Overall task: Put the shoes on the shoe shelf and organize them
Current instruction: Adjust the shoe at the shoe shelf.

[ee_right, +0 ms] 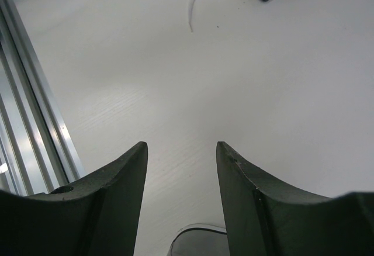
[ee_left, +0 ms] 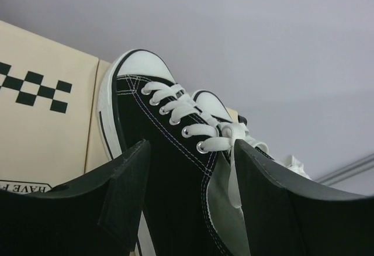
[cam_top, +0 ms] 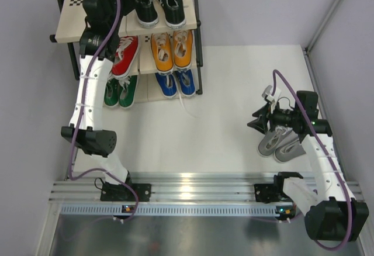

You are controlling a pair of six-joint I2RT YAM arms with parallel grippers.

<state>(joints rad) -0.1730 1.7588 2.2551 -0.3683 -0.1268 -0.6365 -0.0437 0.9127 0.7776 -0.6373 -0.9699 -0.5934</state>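
Step in hand: setting the black pair (cam_top: 156, 7) on the top board of the shoe shelf (cam_top: 67, 28), upper left of the overhead view. The pair stands side by side on that board. The left fingers (ee_left: 125, 180) are apart, one on either side of the nearer black shoe's heel; whether either pad touches the canvas cannot be told.

Shelf contents:
- middle board: red pair (cam_top: 125, 54) at left, orange pair (cam_top: 171, 50) at right;
- bottom board: green pair (cam_top: 121, 91) at left, blue pair (cam_top: 175, 82) at right.

Outstanding: the grey pair (cam_top: 280, 142) lies on the tabletop (cam_top: 222, 92) at the right of the frame, well apart from the shelf. The right fingers (ee_right: 123, 180) are apart with nothing between them and hang just above that pair; a grey heel rim shows at the bottom edge of the right wrist view.

Assessment: five pairs are shelved and one remains.
- The left arm needs to back straight off the heel without dragging the black shoe.
- The right arm must lower, close on a grey shoe and carry it across.
- The bare stretch of the top board, left of the black pair, looks the likely berth, so the left arm must clear it first.
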